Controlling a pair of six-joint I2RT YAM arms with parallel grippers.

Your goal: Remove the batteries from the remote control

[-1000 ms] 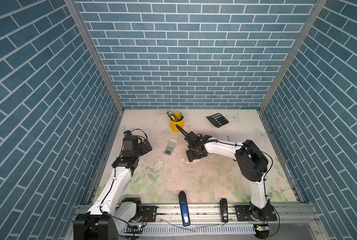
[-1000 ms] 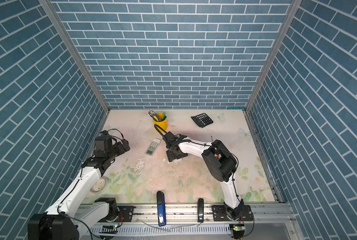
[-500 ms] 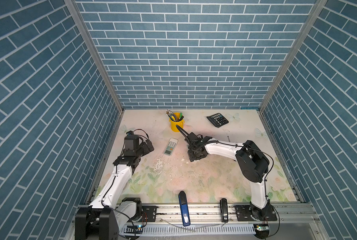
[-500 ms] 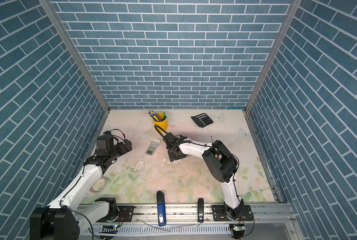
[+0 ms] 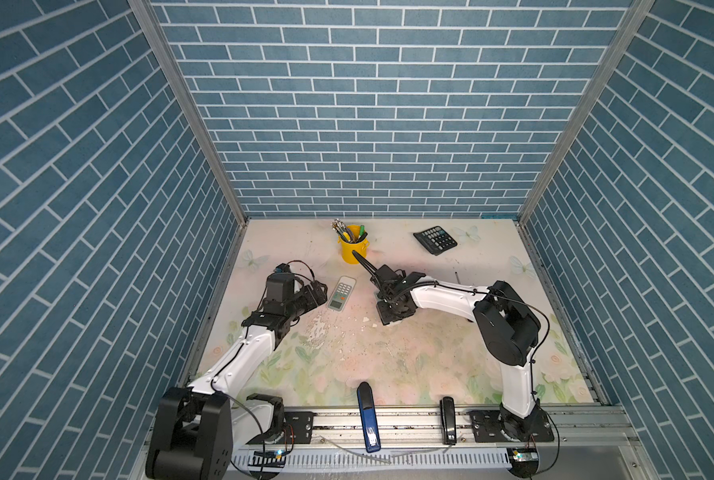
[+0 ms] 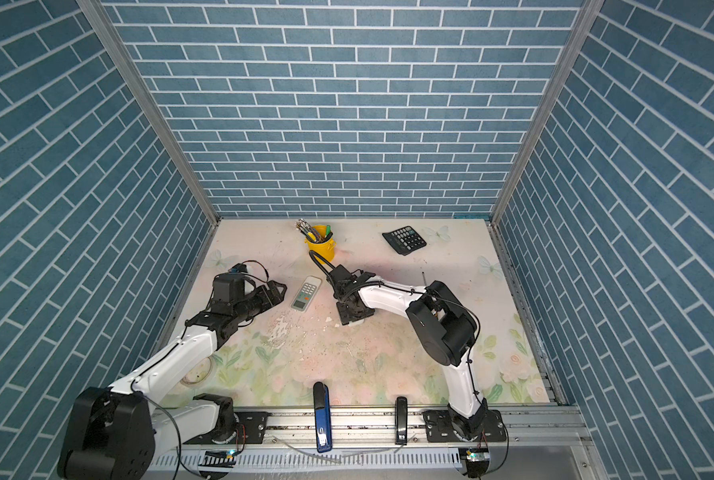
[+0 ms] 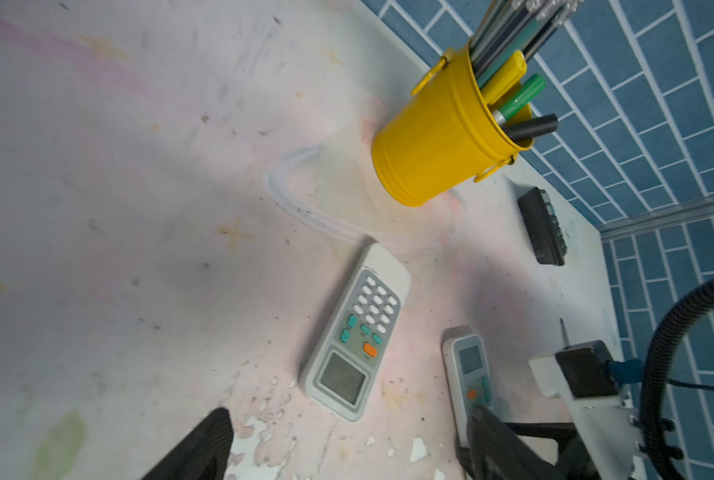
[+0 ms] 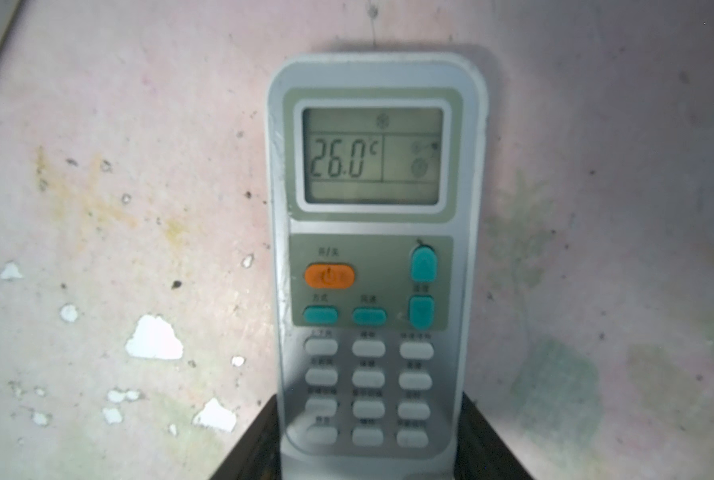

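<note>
With right gripper [image 5: 389, 318] jaws clamped on remote [image 8: 371, 257] keypad end: lift level, flip face-down. With left gripper [image 5: 317, 292] jaws apart near other remote [image 7: 357, 332]: steady flipped body.

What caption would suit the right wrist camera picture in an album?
Right gripper clasps a grey remote control, buttons up, screen reading 26.0 C, on a worn pink table.

Floral counter [image 5: 430, 365]: yellow bucket of pens [image 5: 352, 251] upright at the back, black calculator [image 5: 435, 240] lying flat well to its right near the back wall, blue stapler [image 5: 367, 415] and smaller black stapler [image 5: 447, 419] apart at the front edge.
</note>
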